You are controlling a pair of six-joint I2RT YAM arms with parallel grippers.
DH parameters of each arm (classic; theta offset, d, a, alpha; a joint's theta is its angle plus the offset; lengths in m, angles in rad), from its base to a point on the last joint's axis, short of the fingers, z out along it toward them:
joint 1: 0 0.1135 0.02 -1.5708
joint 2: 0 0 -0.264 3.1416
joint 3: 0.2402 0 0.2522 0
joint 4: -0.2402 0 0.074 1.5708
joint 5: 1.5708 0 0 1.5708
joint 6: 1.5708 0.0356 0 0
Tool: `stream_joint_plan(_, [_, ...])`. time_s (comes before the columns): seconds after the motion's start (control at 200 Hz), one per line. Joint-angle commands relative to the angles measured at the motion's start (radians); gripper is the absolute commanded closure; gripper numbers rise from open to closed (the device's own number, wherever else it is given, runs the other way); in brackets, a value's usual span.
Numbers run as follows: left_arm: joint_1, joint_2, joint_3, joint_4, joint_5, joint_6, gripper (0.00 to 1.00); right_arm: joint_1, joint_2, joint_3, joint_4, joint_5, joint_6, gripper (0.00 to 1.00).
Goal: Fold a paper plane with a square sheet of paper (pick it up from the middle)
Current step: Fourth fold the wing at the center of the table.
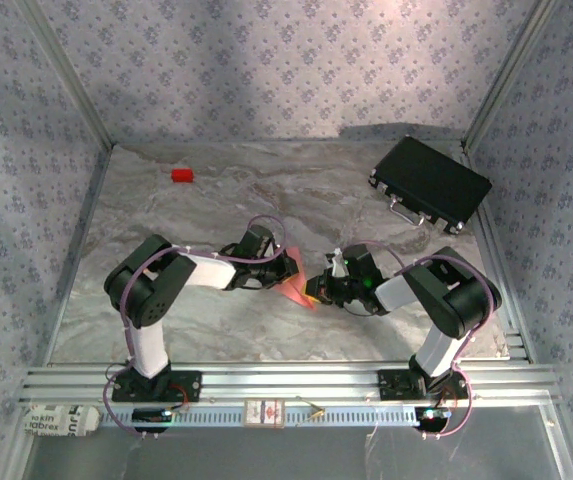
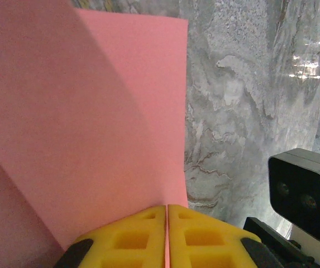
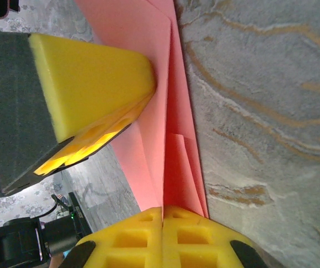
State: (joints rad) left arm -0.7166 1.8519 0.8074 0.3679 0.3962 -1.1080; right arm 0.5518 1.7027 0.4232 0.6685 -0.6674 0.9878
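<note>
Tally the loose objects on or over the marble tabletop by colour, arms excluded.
Salmon-pink: 1 (folded paper)
Red: 1 (small block)
Black: 1 (rectangular case)
Total: 3

Paper (image 2: 81, 123) cropped top and left

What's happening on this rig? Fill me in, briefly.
Both arms are working one pink paper sheet, held between them. The left gripper and the right gripper are each closed on it, facing each other. The sheet already shows folded layers. A red block and a black case sit untouched farther back.
</note>
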Motion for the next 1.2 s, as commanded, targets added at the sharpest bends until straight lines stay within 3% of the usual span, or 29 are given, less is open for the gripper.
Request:
stream_joint_plan(0.0, [-0.001,0.028,0.021,-0.045,-0.024,0.02,0.91,-0.006,0.023,-0.008,-0.081,0.037,-0.005,0.99])
stream_joint_plan(0.375, [0.003,0.063,0.018,-0.115,-0.001,0.028,0.92,-0.001,-0.034,0.011,-0.157,0.049,-0.023,0.95])
stream_joint_plan(0.605, [0.005,0.066,0.024,-0.108,0.007,0.031,0.92,0.013,-0.107,0.017,-0.264,0.062,-0.075,0.84])
stream_joint_plan(0.855, [0.004,0.069,0.034,-0.109,0.018,0.034,0.92,0.034,-0.142,0.023,-0.365,0.097,-0.122,0.79])
stream_joint_plan(0.994, [0.004,0.069,0.034,-0.106,0.021,0.033,0.92,0.043,-0.14,0.034,-0.409,0.106,-0.143,0.82])
stream_joint_plan(1.194, [0.004,0.069,0.032,-0.104,0.023,0.031,0.91,0.04,-0.153,0.016,-0.435,0.121,-0.146,0.94])
